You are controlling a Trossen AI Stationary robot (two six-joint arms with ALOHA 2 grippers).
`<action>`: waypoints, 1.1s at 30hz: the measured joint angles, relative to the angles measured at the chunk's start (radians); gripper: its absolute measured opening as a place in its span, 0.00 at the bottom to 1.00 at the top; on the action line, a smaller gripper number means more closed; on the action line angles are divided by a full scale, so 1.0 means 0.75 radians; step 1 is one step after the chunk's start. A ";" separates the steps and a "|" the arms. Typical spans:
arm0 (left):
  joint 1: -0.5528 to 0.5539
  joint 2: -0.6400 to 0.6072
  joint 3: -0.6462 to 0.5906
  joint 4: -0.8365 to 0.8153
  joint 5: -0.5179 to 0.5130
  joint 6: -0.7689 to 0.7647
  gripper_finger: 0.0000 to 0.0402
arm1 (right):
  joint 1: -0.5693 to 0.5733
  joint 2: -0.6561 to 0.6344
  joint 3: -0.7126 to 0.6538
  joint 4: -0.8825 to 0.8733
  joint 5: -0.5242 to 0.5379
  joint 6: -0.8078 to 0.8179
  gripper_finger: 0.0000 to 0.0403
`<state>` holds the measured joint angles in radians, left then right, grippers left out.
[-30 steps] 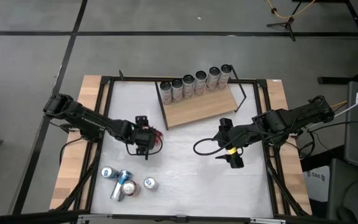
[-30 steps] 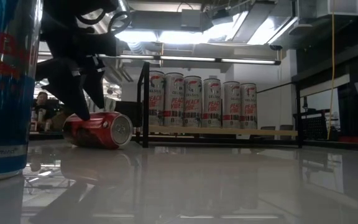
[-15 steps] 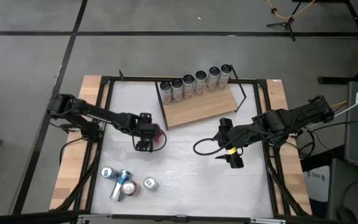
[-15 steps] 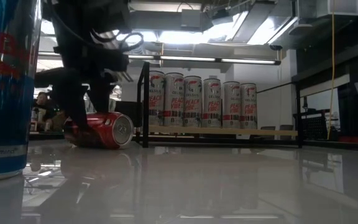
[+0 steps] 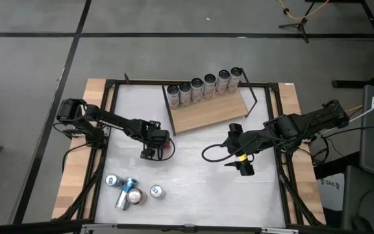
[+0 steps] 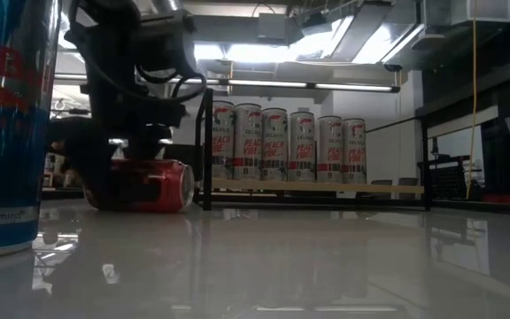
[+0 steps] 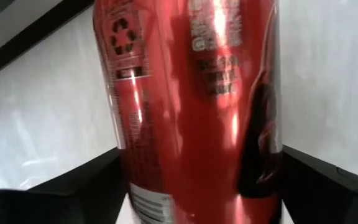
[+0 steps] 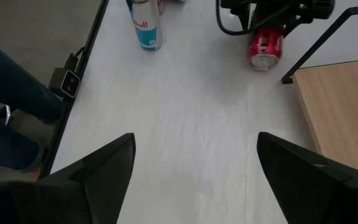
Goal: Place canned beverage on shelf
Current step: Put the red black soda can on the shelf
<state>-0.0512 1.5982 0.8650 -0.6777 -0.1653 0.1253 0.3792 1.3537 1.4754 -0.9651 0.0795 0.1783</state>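
A red can (image 5: 169, 149) lies on its side on the white table, a little to the near left of the shelf (image 5: 210, 114). The shelf is a light-brown board in a black wire frame, and several white-and-red cans (image 5: 204, 84) stand upright in a row along its far edge. My left gripper (image 5: 160, 147) is down over the red can (image 7: 191, 106), pointing down, with one finger on each side of it. My right gripper (image 5: 246, 171) hangs open above the table right of centre, with nothing between its fingers (image 8: 194, 168). My left gripper comes from above with its fingers across the red can, one at each side of the round wall (image 7: 135, 155) near the can's middle. The can lies on the table. The can hides the fingers' inner faces, so I cannot tell whether they touch it.
Several loose cans (image 5: 131, 191) stand and lie near the table's front left; one blue can (image 6: 7, 124) fills the low view's left edge. A black frame (image 5: 109, 83) runs round the table. A person's legs (image 8: 11, 81) show beyond the table's edge.
My left gripper has come down over the red can and rolled about its own axis, and its fingers now straddle the can. The can has turned a little on the table, so its top end shows narrower in the low view.
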 joint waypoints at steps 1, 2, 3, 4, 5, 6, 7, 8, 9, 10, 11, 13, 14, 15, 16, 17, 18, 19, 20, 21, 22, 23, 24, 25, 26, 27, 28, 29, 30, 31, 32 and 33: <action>-0.006 0.000 0.000 0.000 0.000 0.000 0.85 | 0.000 0.000 0.000 0.000 0.001 0.000 0.82; -0.013 0.000 0.000 0.001 0.000 0.000 0.83 | 0.000 0.000 0.000 0.002 0.003 0.000 0.82; -0.020 0.000 0.000 0.002 -0.001 -0.007 0.81 | 0.000 0.000 0.000 0.006 0.013 0.000 0.82; -0.024 -0.001 0.000 0.002 0.000 -0.019 0.78 | 0.000 0.000 0.000 0.012 0.028 0.000 0.82; -0.030 -0.001 0.000 0.002 -0.002 -0.032 0.76 | 0.000 0.000 0.000 0.021 0.046 0.000 0.82; -0.037 -0.001 0.000 0.002 -0.005 -0.053 0.74 | 0.000 0.000 0.000 0.036 0.067 -0.001 0.82; -0.042 -0.001 0.000 0.003 -0.006 -0.081 0.72 | 0.000 0.000 0.000 0.052 0.088 0.000 0.82; -0.046 -0.001 0.000 0.006 -0.006 -0.116 0.71 | 0.000 0.000 0.000 0.066 0.111 0.000 0.82; -0.050 -0.001 0.000 0.010 -0.003 -0.161 0.70 | 0.000 0.000 0.000 0.079 0.137 0.000 0.82; -0.054 -0.001 0.000 0.015 0.005 -0.204 0.70 | 0.000 0.000 0.000 0.093 0.164 0.000 0.82; -0.056 -0.002 0.000 0.021 0.022 -0.241 0.70 | 0.000 0.000 0.000 0.110 0.190 0.000 0.82; -0.057 -0.002 0.000 0.034 0.061 -0.307 0.71 | 0.000 0.000 0.000 0.141 0.231 0.000 0.82; -0.057 -0.002 0.000 0.041 0.085 -0.337 0.71 | 0.000 0.000 0.000 0.153 0.245 0.001 0.82; -0.057 -0.003 0.000 0.050 0.112 -0.363 0.71 | 0.000 0.000 0.000 0.163 0.258 0.000 0.82; -0.057 -0.003 0.000 0.062 0.135 -0.385 0.72 | 0.000 0.000 0.000 0.174 0.265 0.000 0.82; -0.057 -0.003 0.000 0.079 0.159 -0.409 0.72 | 0.000 0.000 0.000 0.185 0.266 0.000 0.82; -0.057 -0.003 0.000 0.100 0.188 -0.430 0.72 | 0.000 0.000 0.000 0.194 0.266 0.000 0.82; -0.057 -0.002 0.000 0.125 0.219 -0.450 0.72 | 0.000 0.000 0.000 0.204 0.266 0.000 0.82; -0.058 -0.001 0.000 0.159 0.250 -0.473 0.72 | 0.000 0.000 0.000 0.213 0.266 0.000 0.82; -0.058 0.000 0.000 0.195 0.281 -0.486 0.72 | 0.000 0.000 0.000 0.216 0.266 0.000 0.82; -0.058 0.000 0.000 0.232 0.306 -0.508 0.72 | 0.000 0.000 0.000 0.215 0.265 0.000 0.82; -0.058 0.000 0.000 0.272 0.329 -0.517 0.72 | 0.000 0.000 0.000 0.215 0.265 0.000 0.82; -0.058 0.000 0.000 0.316 0.351 -0.533 0.72 | 0.000 0.000 0.000 0.215 0.265 0.000 0.82; -0.058 0.000 0.000 0.357 0.364 -0.551 0.72 | 0.000 0.000 0.000 0.215 0.265 0.000 0.82; -0.058 0.000 0.005 0.386 0.372 -0.570 0.72 | 0.000 0.000 0.000 0.215 0.264 0.000 0.82; -0.058 0.000 0.014 0.406 0.384 -0.582 0.72 | 0.000 0.000 0.000 0.214 0.264 0.000 0.82; -0.058 0.000 0.027 0.426 0.394 -0.587 0.72 | 0.000 0.000 0.000 0.214 0.264 0.000 0.82; -0.058 0.000 0.045 0.447 0.401 -0.594 0.72 | 0.000 0.000 0.000 0.214 0.264 0.000 0.82; -0.058 0.000 0.064 0.466 0.407 -0.609 0.72 | 0.000 0.000 0.000 0.214 0.264 0.000 0.82; -0.058 0.000 0.087 0.476 0.415 -0.617 0.72 | 0.000 0.000 0.000 0.214 0.264 0.000 0.82; -0.058 0.000 0.113 0.481 0.422 -0.620 0.72 | 0.000 0.000 0.000 0.214 0.264 -0.001 0.82; -0.058 0.000 0.141 0.482 0.426 -0.620 0.72 | 0.000 0.000 0.000 0.214 0.264 -0.002 0.82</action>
<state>-0.0947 1.5982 0.9706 -0.3163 0.1543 -0.3393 0.3790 1.3537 1.4754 -0.8047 0.2776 0.1769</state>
